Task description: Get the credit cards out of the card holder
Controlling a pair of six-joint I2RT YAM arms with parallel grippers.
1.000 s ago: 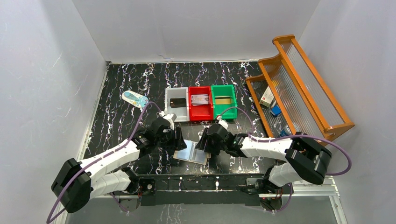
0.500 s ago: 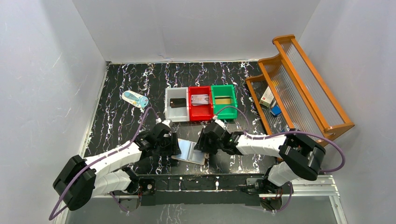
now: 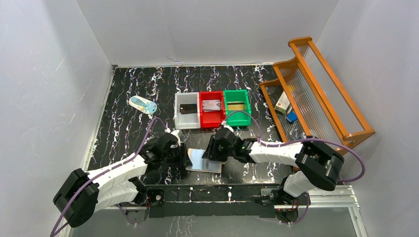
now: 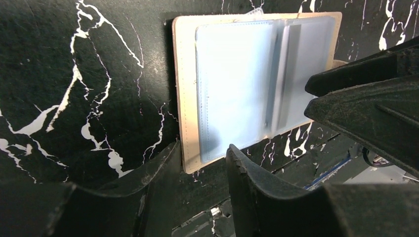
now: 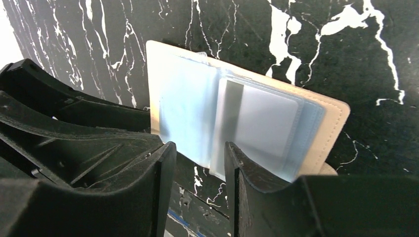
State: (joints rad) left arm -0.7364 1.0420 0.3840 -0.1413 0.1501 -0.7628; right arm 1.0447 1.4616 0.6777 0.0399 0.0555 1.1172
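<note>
**Card holder now flat and open on the counter; 1 card left in its sleeves**

Change over the last 1 s: the small beige leather-like bifold card holder [image 3: 204,160] was propped at a tilt between the 2 arms. It now lies flat on the black, white-veined marble-pattern counter [image 3: 123,133]. It is spread open with its pale grey-blue clear sleeves up, between the arm bases and the row of bins. The left claw has sunk lower over it.

Left claw [image 4: 202,153]: released, fingers a narrow gap apart with nothing between them, tips at the holder's near corner.

Right claw [image 5: 198,150]: same posture, parted with nothing pinched, tips over the near edge of the sleeve stack. I cannot tell whether either tip touches the leather.

Contents: 1 thin silvery-grey plastic card with a dark stripe [image 5: 259,131] sits fully inside a sleeve on the half nearer the right claw. The other half looks empty, though the sleeves are cloudy.

Behind the holder:
- The white plastic bin [image 3: 188,125] holds a black card [image 3: 187,109].
- The red plastic bin [image 3: 212,124] holds a light-coloured card [image 3: 211,105].
- The green plastic bin [image 3: 238,122] holds a gold card [image 3: 236,106].

Reading: probably 3 cards are out and 1 remains. With the holder flat, 1 claw could pin it while the other works the card's edge out of the sleeve mouth. Risk: the slick sleeve drags and the whole holder slides or lifts.
</note>
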